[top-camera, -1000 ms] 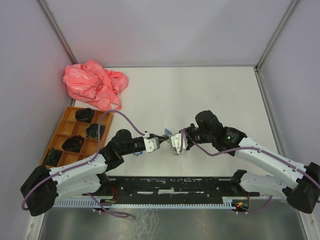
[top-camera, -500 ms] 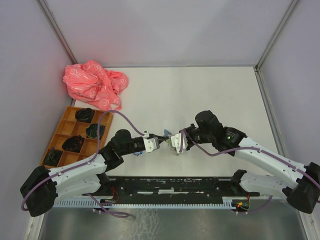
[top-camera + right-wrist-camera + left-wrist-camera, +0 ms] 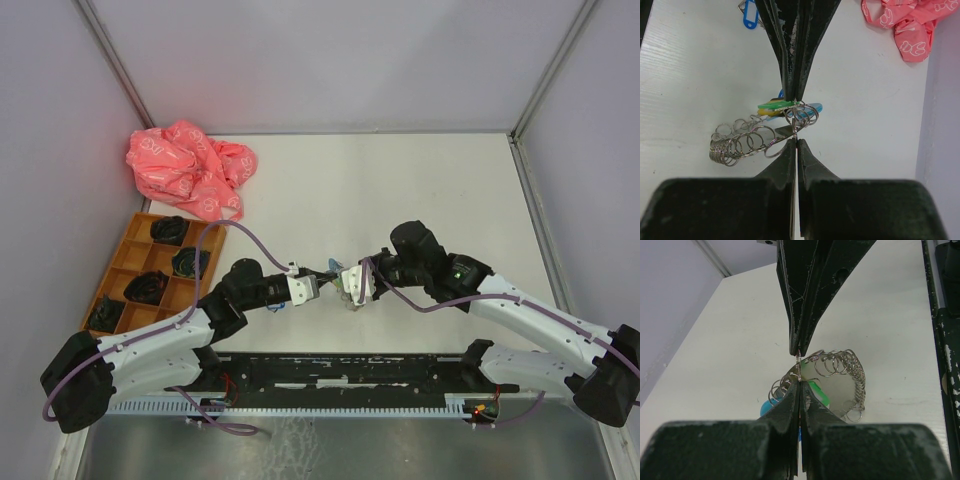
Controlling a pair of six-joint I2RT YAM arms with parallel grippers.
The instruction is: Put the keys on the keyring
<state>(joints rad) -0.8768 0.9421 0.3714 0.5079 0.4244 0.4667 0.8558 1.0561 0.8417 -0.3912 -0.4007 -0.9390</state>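
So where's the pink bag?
The pink bag lies crumpled at the far left corner of the table in the top view, just beyond the orange tray. The right wrist view catches it in its top right corner.

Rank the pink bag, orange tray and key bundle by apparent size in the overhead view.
1. Orange tray and pink bag: roughly alike, too close to rank.
2. Key bundle, mid-table: by far smallest.

A white table [image 3: 420, 180] stands boxed in by pale lilac walls [image 3: 330, 60] with grey corner posts [image 3: 117, 65]
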